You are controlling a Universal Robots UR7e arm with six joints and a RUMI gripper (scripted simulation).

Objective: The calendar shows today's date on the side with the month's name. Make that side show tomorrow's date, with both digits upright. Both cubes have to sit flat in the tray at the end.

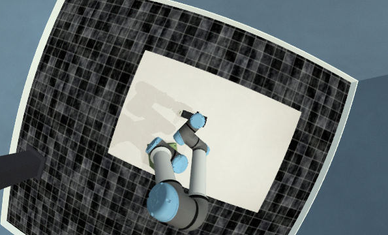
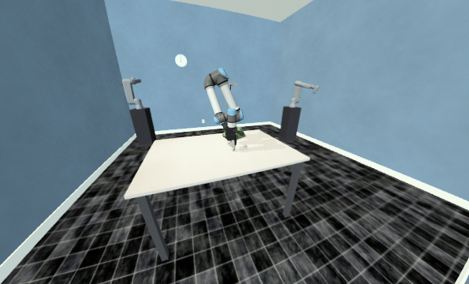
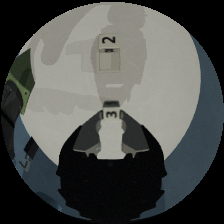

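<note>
The calendar tray (image 2: 243, 148) (image 3: 119, 62) is small and pale. In the wrist view, a pale cube (image 3: 103, 41) with a black 2 sits at its far end, the digit lying sideways in that view. The tray's near compartment is empty. A second pale cube (image 3: 111, 114) with a black 3 on the face toward the camera is outside the tray, on the gripper's side of it. My gripper (image 3: 111, 110) (image 2: 233, 149) is shut on this second cube, one fingertip at each side. The month's name and the cube's lower faces are hidden.
The white table (image 1: 246, 130) (image 2: 179, 162) carries the tray. A green object (image 1: 172, 146) (image 2: 240, 133) (image 3: 27, 75) lies near the arm's base, partly covered by the arm. The arm's shadow falls over the tray.
</note>
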